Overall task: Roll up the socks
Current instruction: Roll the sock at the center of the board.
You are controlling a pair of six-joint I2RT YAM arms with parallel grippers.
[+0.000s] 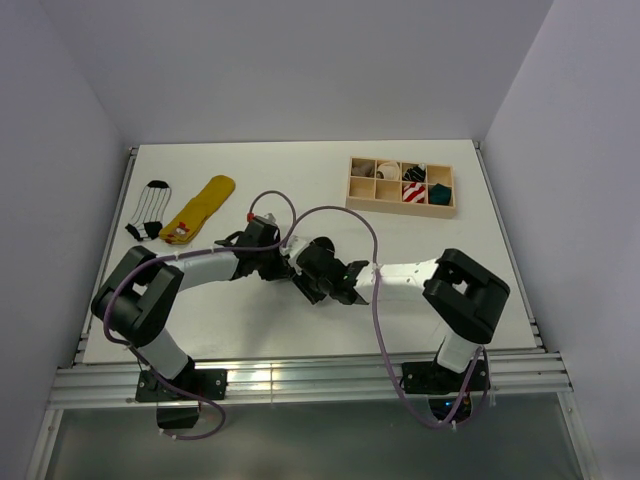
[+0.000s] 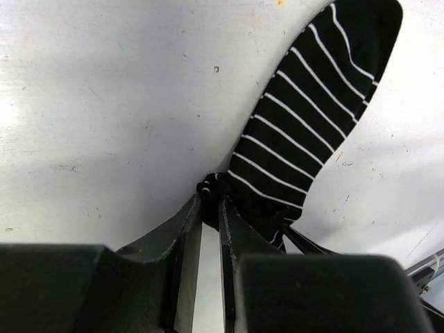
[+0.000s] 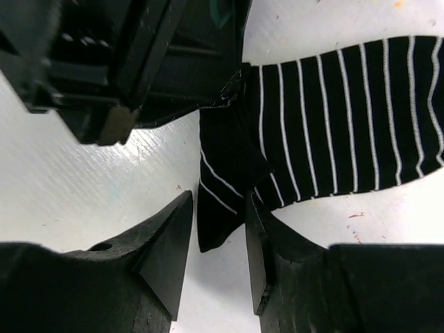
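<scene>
Black sock (image 2: 305,125), thin white stripes, lies flat on the table, left of the wooden compartment box (image 1: 400,208) and nearer the arm bases. The arms hide it in the top view. One end is bunched up. Left gripper (image 2: 210,201) is clenched on that bunched end. Right gripper (image 3: 218,229) has its jaws parted, with a folded corner of the sock lying between them; can't tell if they touch it. Far left of the box: black-and-white striped sock (image 1: 150,210), with a yellow sock (image 1: 205,203) just beside it, both flat. In the box's near row, side by side: red-and-white roll (image 1: 413,193), dark green roll (image 1: 438,193). Table (image 1: 300,170) is white, scuffed, with a few specks. Plain pale walls (image 1: 300,70) on three sides.
</scene>
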